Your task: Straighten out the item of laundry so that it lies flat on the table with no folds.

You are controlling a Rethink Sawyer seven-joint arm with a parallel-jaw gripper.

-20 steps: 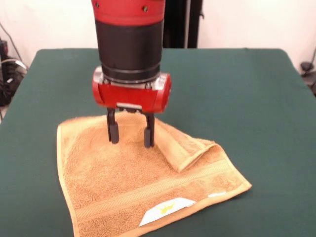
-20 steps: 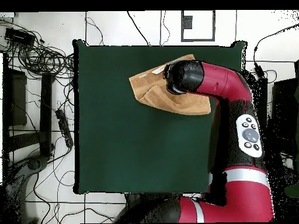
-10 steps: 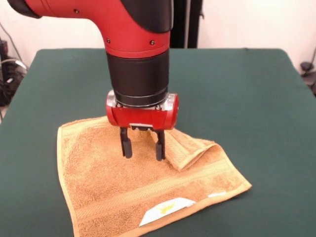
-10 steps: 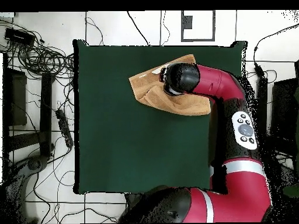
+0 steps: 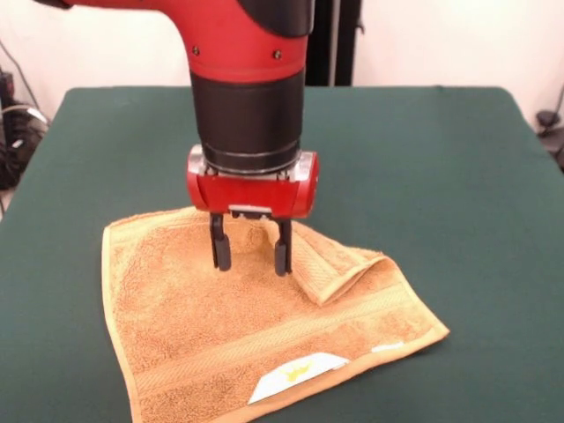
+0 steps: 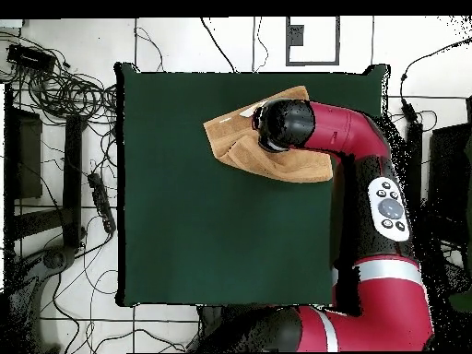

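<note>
Lifting slightly off the hand towel (image 5: 264, 335)
End effector (image 5: 247, 256) has risen, fingers apart and empty; folded corner beside it remains unflattened.

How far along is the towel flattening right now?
Most of the towel already lies flat on the table. In hand: the gripper hovers over it, jaws open, holding nothing. Left: one corner is folded over and needs pulling out.
</note>
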